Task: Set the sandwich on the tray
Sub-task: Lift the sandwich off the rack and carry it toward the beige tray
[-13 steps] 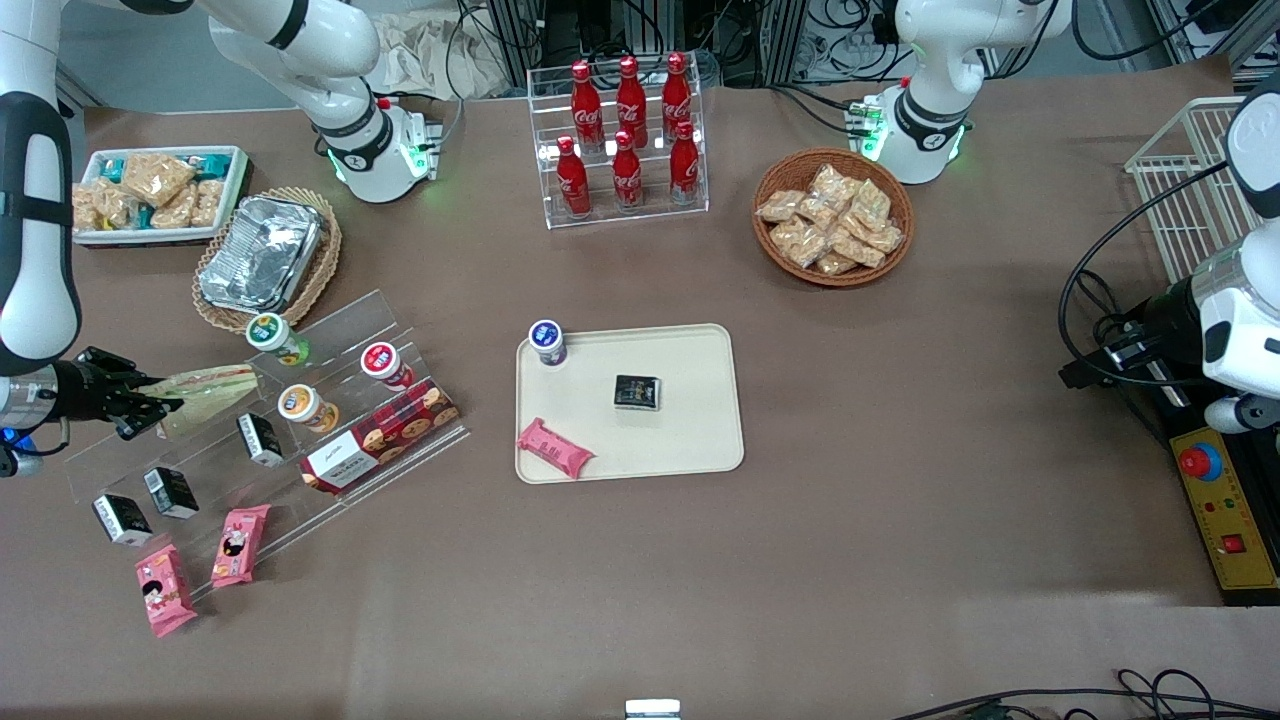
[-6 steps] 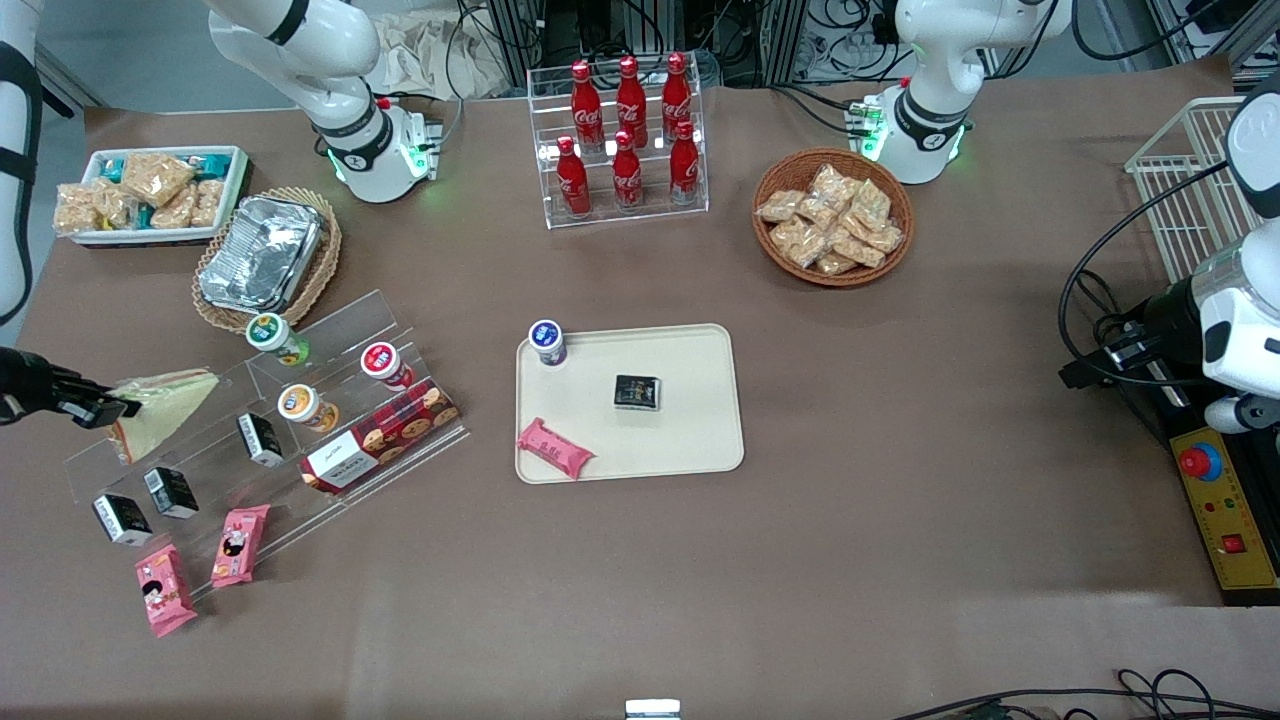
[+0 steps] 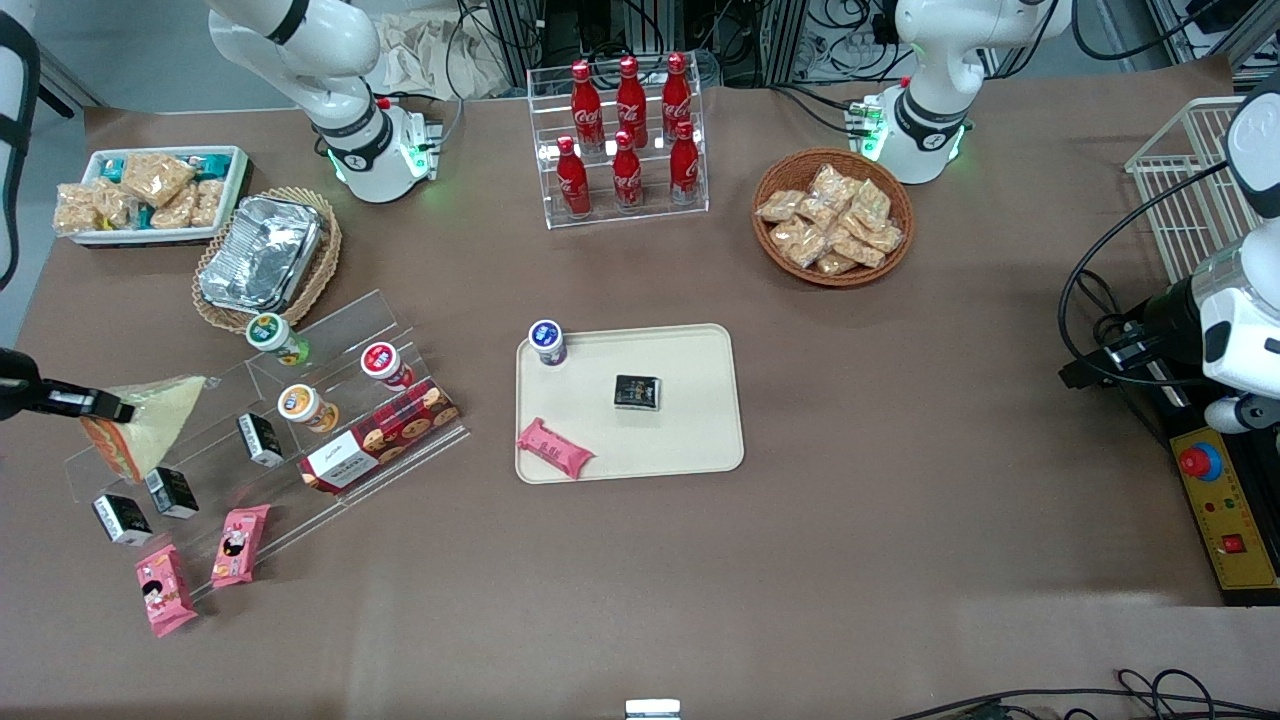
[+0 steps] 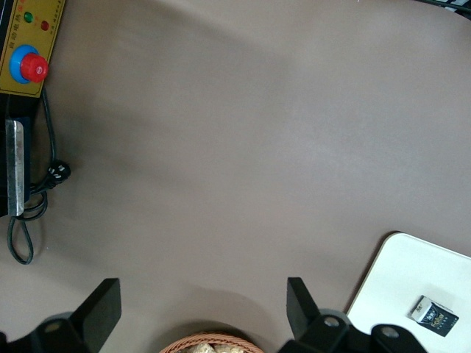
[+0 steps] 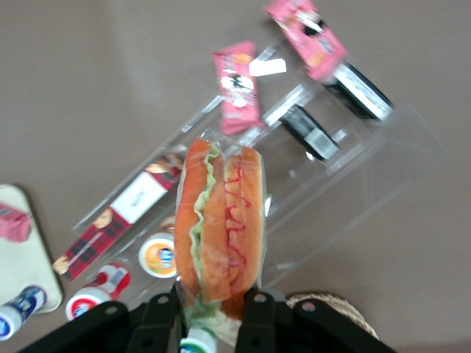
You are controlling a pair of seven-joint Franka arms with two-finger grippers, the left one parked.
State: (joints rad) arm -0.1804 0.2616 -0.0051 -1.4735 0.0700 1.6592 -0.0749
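The claw (image 3: 118,411) grips the sandwich (image 3: 145,425) above the clear display stand (image 3: 330,400), well apart from the tray (image 3: 690,420).

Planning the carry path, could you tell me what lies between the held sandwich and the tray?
Front view: the gripper holds the sandwich; acrylic stand with cups and cookie box precedes the tray.

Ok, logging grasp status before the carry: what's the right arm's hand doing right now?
Right arm's hand: closed on the sandwich, holding it lifted above the clear display stand at the working arm's end of the table.
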